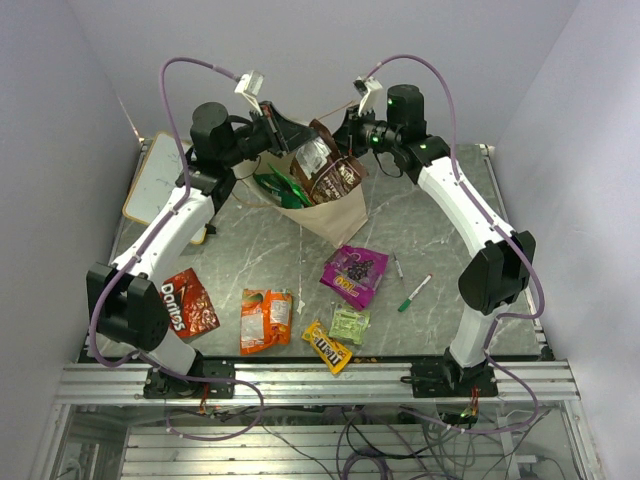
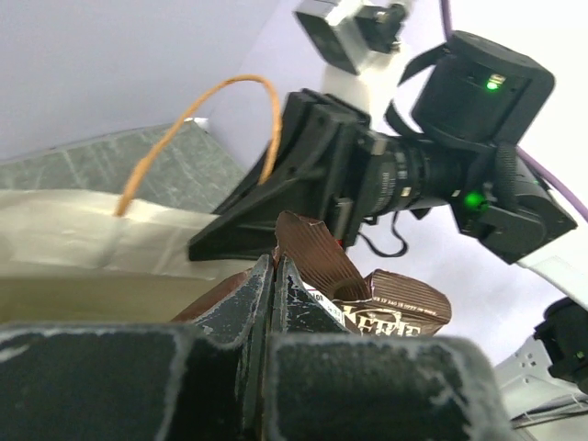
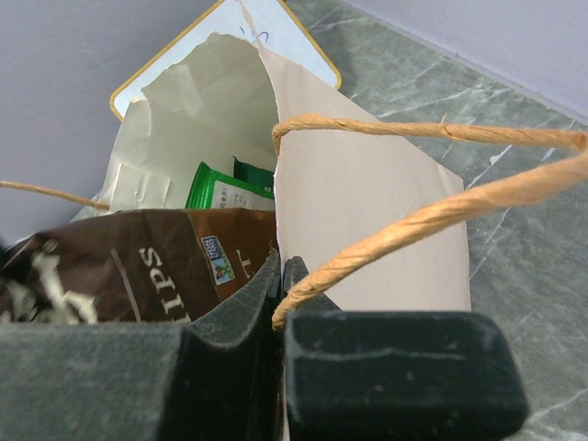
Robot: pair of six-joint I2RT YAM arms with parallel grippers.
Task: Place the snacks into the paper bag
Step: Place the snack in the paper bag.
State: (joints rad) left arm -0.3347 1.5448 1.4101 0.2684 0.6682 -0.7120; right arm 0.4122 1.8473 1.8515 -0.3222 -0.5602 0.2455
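The cream paper bag [image 1: 335, 215] stands open at the back middle, with green bags [image 1: 280, 188] inside. A brown bag [image 1: 335, 175] sticks up out of its mouth. My left gripper [image 1: 290, 135] is shut on the brown bag's top edge [image 2: 331, 266], fingertips together [image 2: 274, 262]. My right gripper [image 1: 345, 132] is shut on the paper bag's rim [image 3: 367, 211] by a handle, its jaws pinched together [image 3: 280, 266]. On the table lie a purple pouch [image 1: 355, 272], an orange bag [image 1: 265, 320], red Doritos [image 1: 188, 302], yellow M&M's [image 1: 327, 347] and a pale green packet [image 1: 350, 325].
Two marker pens [image 1: 415, 292] lie right of the purple pouch. A wood-framed whiteboard [image 1: 160, 180] lies at the back left, behind the paper bag in the right wrist view [image 3: 276, 28]. Walls close in on both sides and the back.
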